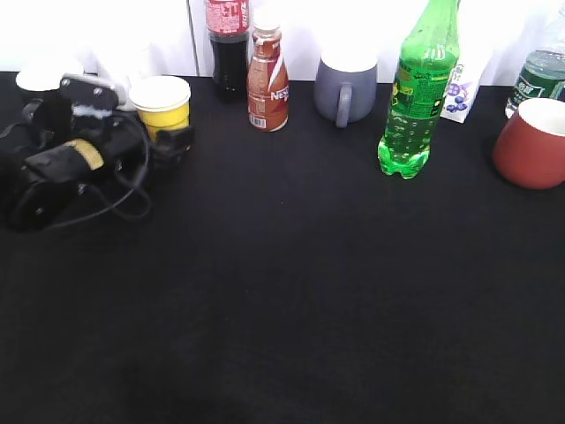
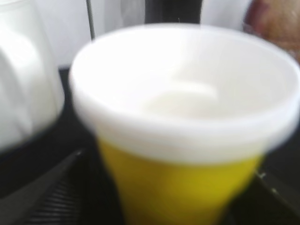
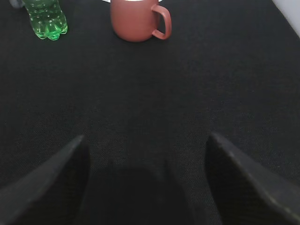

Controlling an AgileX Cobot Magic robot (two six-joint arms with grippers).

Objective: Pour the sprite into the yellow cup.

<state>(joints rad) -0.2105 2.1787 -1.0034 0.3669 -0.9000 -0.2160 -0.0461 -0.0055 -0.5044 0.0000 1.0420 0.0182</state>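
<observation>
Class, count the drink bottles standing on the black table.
4: cola bottle at back, brown Nestle bottle beside it, sprite right of centre, dark green bottle cut off at far right. Others may be out of frame.

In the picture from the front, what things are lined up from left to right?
Left arm with its gripper → yellow cup → cola bottle → Nestle drink bottle → grey mug → sprite → red mug.

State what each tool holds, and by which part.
Left tool straddles the yellow cup low on its wall; contact unclear. Right tool is open, holding nothing.
</observation>
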